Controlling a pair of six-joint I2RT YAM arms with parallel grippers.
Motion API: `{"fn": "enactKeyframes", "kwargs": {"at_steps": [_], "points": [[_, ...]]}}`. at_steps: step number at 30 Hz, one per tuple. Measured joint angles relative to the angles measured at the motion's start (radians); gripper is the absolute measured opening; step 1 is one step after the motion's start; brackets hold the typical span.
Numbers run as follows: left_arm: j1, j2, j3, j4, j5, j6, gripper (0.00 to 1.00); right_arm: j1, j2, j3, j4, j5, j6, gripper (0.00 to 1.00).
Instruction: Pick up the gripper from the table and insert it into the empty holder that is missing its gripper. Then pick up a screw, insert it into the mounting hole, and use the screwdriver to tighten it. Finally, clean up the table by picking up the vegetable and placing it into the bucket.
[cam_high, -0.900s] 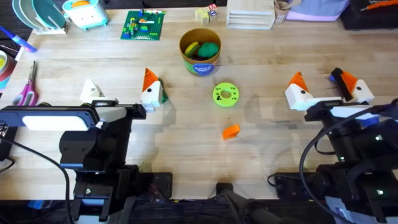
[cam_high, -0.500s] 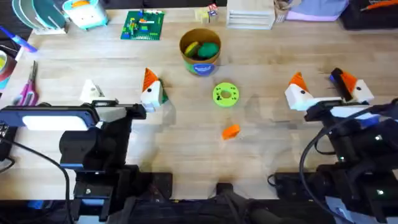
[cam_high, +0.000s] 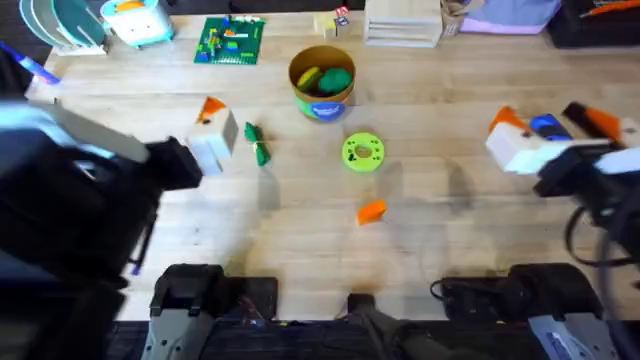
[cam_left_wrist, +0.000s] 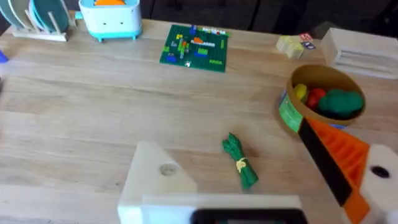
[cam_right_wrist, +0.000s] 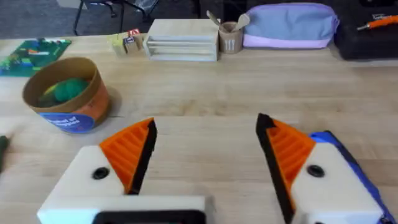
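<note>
While the vegetable (cam_high: 258, 145) lies outside, the bucket (cam_high: 322, 83) holds toys

- The gripper (cam_high: 371, 211), a small orange wedge, lies loose on the table near the middle.
- The holder (cam_left_wrist: 158, 177) is a plain white triangular mount, bare of any tip.
- The screwdriver (cam_high: 548, 125), blue, lies at the far right.
- The vegetable (cam_high: 258, 145), dark green, lies flat left of centre.
- The bucket (cam_high: 322, 84), yellow-gold, stands upright at far centre.
</note>
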Motion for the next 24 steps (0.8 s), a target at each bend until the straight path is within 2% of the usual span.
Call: {"fn": "enactKeyframes", "kwargs": {"at_steps": [5, 9, 12, 18, 24], "points": [[0.0, 0.244, 0.286, -0.253, -0.002, -0.008, 0.992, 0.0, 0.179, 0.24, -0.169, -0.012, 0.019, 0.991], [0.0, 0.414, 0.424, -0.324, -0.002, -0.009, 0.993, 0.0, 0.308, 0.35, -0.223, -0.06, 0.027, 0.991], [0.0, 0.493, 0.46, -0.33, -0.002, -0.009, 0.993, 0.0, 0.35, 0.372, -0.217, -0.093, 0.031, 0.991], [0.0, 0.592, 0.462, -0.377, 0.013, -0.01, 0.993, 0.0, 0.354, 0.372, -0.22, -0.118, 0.034, 0.991], [0.0, 0.739, 0.457, -0.374, 0.067, -0.077, 0.993, 0.0, 0.354, 0.372, -0.22, -0.127, 0.035, 0.992]]}}
